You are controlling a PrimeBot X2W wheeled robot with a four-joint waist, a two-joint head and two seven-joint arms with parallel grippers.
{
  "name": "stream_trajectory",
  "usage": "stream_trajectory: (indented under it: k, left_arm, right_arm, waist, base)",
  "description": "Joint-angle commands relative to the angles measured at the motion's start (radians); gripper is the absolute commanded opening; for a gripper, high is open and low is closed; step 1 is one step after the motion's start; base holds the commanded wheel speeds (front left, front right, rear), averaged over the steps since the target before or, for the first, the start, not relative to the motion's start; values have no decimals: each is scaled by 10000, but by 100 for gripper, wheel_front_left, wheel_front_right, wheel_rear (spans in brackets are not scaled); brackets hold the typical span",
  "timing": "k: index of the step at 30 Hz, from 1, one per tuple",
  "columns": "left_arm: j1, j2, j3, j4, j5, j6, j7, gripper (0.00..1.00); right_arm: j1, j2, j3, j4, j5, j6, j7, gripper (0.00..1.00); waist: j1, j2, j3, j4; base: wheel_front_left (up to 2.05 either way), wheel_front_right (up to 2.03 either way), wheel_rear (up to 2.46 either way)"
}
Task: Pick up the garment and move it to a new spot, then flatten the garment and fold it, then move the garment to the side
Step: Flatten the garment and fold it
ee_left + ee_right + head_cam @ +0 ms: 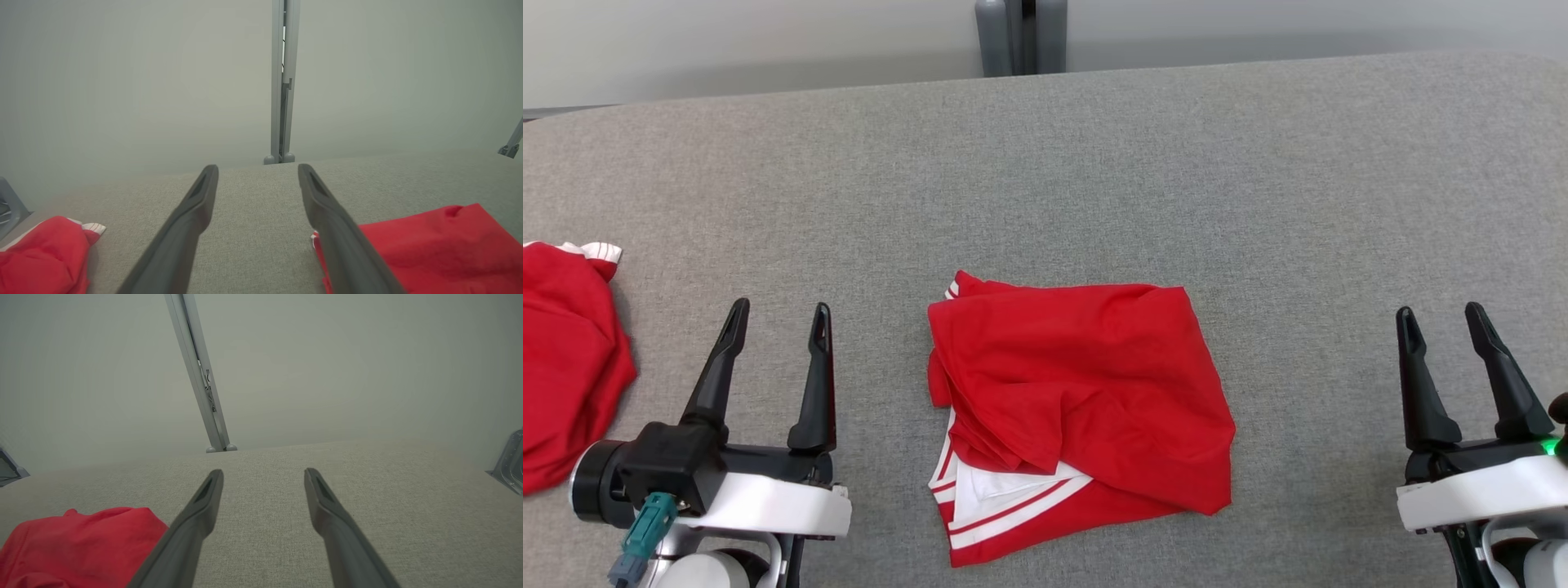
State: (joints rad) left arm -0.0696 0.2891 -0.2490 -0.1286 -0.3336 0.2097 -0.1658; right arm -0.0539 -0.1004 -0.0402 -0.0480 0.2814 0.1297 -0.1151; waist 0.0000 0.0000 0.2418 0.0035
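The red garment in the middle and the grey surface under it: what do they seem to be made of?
Red garment: it looks like a thin, soft knit fabric with a matte finish, possibly cotton or a blend. It lies in loose folds and fine creases.
Grey surface: it seems to be a woven textile cover, matte. A fine, mottled weave shows, and the far edge looks rounded, perhaps padded.

Setting is read as a robotics lab test bench. A wide table is covered edge to edge in plain grey woven fabric and rounded at its far corners. Behind it a bare pale screen is set up, joined at far centre by a grey metal post. A grey metal bracket is noted at the far right. Two like pieces are laid out well apart: a red garment near centre and a second red garment at the left edge.
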Motion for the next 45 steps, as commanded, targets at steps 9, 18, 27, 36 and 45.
stream_trajectory:
  k: [9, 18, 27, 36, 45]
  left_arm:
    - [-84, 62, -84, -197, 19, 117, 138, 100]
    - [-488, -48, -291, -268, 82, 31, 94, 100]
    - [-840, -423, -566, 145, -101, -86, -210, 100]
    - [-1084, -590, -654, 429, -191, -162, -399, 100]
    - [-1181, -600, -665, 573, -254, -210, -501, 100]
  right_arm:
    - [-32, -69, 63, 3, 96, 21, 181, 0]
    - [-863, -864, 2514, 328, 527, 22, 471, 0]
    - [-2488, -2287, 6067, 1515, 1285, 21, 791, 0]
    - [-3512, -2808, 7542, 2650, 2147, 15, 880, 0]
    - [-4214, -3206, 9568, 2222, 3290, 15, 1048, 0]
  waist:
    - [0, 0, 21, 57]
    - [0, 0, 371, 558]
    - [0, 0, 691, 1296]
    - [0, 0, 817, 1523]
    - [0, 0, 947, 1373]
  base:
    - [0, 0, 0]
    - [0, 0, 0]
    - [0, 0, 0]
    - [0, 0, 0]
    - [0, 0, 0]
